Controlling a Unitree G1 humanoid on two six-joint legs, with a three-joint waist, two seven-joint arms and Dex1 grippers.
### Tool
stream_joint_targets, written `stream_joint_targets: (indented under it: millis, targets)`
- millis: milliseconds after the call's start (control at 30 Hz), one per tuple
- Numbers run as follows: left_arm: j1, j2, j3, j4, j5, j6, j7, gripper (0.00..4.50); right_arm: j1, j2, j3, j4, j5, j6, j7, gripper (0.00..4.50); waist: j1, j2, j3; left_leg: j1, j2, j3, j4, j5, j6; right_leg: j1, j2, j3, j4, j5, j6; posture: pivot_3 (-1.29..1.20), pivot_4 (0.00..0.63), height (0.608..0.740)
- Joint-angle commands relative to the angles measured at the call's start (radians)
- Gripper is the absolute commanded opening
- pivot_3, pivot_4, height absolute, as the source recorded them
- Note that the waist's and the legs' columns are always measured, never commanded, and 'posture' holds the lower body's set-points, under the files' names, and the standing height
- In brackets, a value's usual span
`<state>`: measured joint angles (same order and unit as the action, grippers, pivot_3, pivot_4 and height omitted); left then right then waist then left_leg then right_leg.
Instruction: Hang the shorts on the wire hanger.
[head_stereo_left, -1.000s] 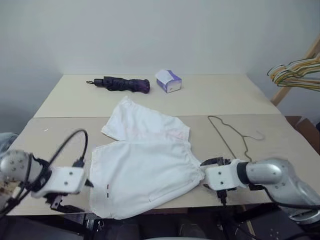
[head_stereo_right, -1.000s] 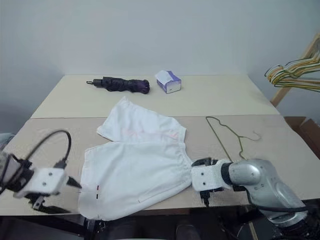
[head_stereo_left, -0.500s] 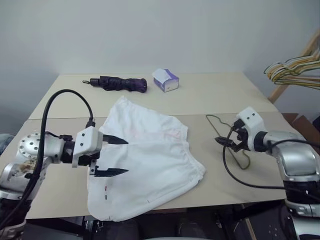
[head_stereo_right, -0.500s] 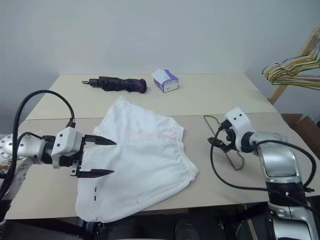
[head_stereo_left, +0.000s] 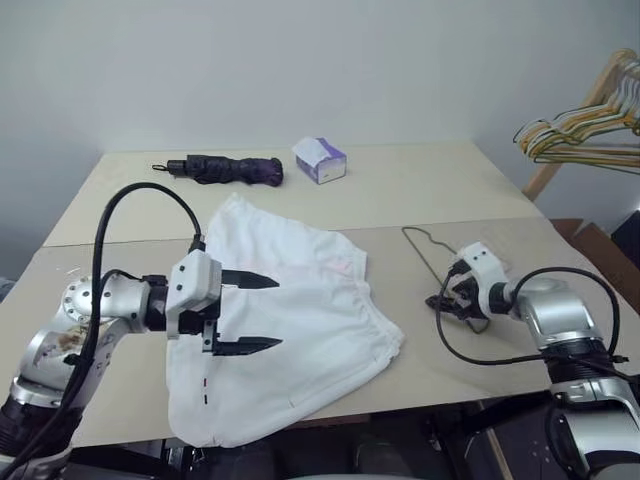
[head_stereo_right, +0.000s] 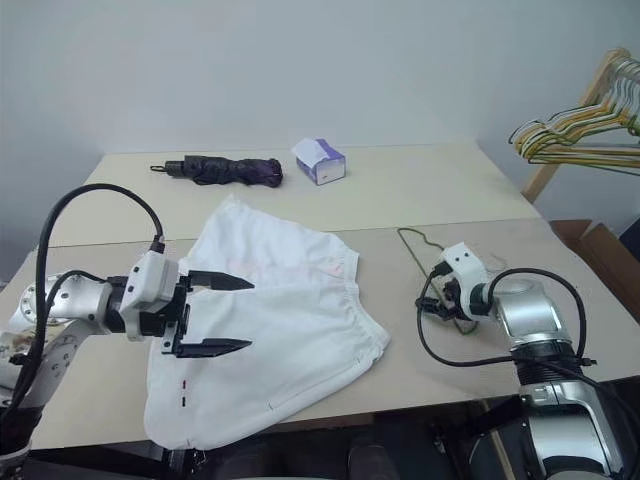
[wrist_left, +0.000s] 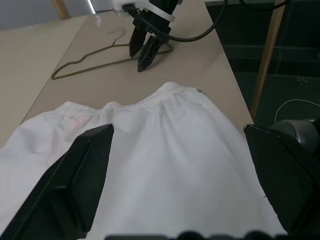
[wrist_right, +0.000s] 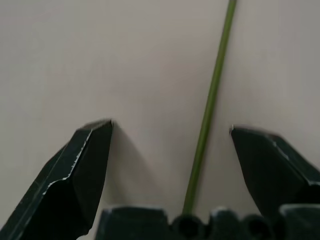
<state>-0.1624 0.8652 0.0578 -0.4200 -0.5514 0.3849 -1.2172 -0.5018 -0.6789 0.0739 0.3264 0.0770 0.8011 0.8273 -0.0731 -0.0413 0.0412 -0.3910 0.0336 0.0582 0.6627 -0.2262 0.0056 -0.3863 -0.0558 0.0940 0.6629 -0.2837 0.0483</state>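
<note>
Left end effector (head_stereo_left: 262, 312): fingers apart, empty, hovering over the left half of the shorts, pointing toward the robot's right.
Right end effector (wrist_left: 145, 54): fingers apart, tips down at the tabletop, straddling one wire of the hanger; nothing clamped.
Shorts (head_stereo_left: 300, 330): white, lying flat on the near tabletop (head_stereo_left: 420, 200), one leg reaching toward the far side, elastic waist toward the hanger; faint pink smudge near the waist, small red and dark marks near the front hem.
Wire hanger (head_stereo_left: 425, 250): flat on the tabletop, just right of the shorts, apart from them.
Umbrella (head_stereo_left: 225, 170): dark, folded, far side.
Tissue box (head_stereo_left: 320, 160): beside the umbrella.
Coloured hangers (head_stereo_left: 580, 135): on a wooden rack, far right.
</note>
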Motion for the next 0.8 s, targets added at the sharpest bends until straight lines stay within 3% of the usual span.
stream_joint_targets:
  millis: [33,300,400,533,667,800]
  targets:
    - [-0.010,-0.007,0.018,-0.025,-0.010,-0.005,0.026,4.50,-0.024,0.001,0.019,0.058,-0.012,0.004,-0.004,2.92,0.002,0.000,0.000,0.000,0.000,0.000,0.000,0.000,0.000,0.000,0.000,0.000,0.000,0.000,0.000,-0.02,0.000,0.740]
    - [-0.019,-0.027,0.004,-0.014,0.008,-0.016,0.063,4.50,-0.026,0.009,0.038,0.082,-0.039,0.020,-0.035,0.03,0.003,-0.003,-0.003,0.001,0.000,0.000,0.000,0.000,0.000,0.001,0.000,0.000,0.000,0.000,0.000,-0.02,0.000,0.740]
    - [-0.066,-0.082,-0.007,0.024,0.020,0.046,0.172,4.50,-0.002,-0.007,0.069,0.043,-0.076,-0.023,-0.050,0.03,0.005,-0.007,-0.008,0.002,0.000,0.000,0.000,0.000,0.000,0.002,0.000,0.000,0.000,0.000,0.000,-0.02,0.000,0.740]
    - [-0.166,-0.228,-0.011,0.113,-0.005,0.236,0.398,4.50,0.009,0.014,0.023,-0.049,-0.091,-0.028,-0.147,0.03,0.010,-0.009,-0.012,0.003,0.000,-0.001,0.000,0.000,0.000,0.005,0.000,-0.001,-0.002,0.001,0.002,-0.03,0.000,0.740]
    - [-0.250,-0.445,0.094,0.153,-0.238,0.503,0.623,4.50,0.052,0.047,-0.056,-0.296,-0.049,-0.051,-0.212,0.03,0.003,-0.008,-0.011,-0.002,-0.001,-0.008,0.000,0.000,0.000,-0.001,-0.001,0.001,0.000,0.001,0.003,-0.04,0.000,0.740]
    - [-0.278,-0.622,0.204,0.184,-0.489,0.642,0.788,4.50,0.108,0.097,-0.092,-0.523,-0.013,-0.127,-0.243,0.03,0.000,-0.007,-0.012,-0.009,-0.001,-0.012,0.000,0.000,0.000,-0.008,0.000,0.002,0.001,0.002,0.003,-0.05,0.000,0.740]
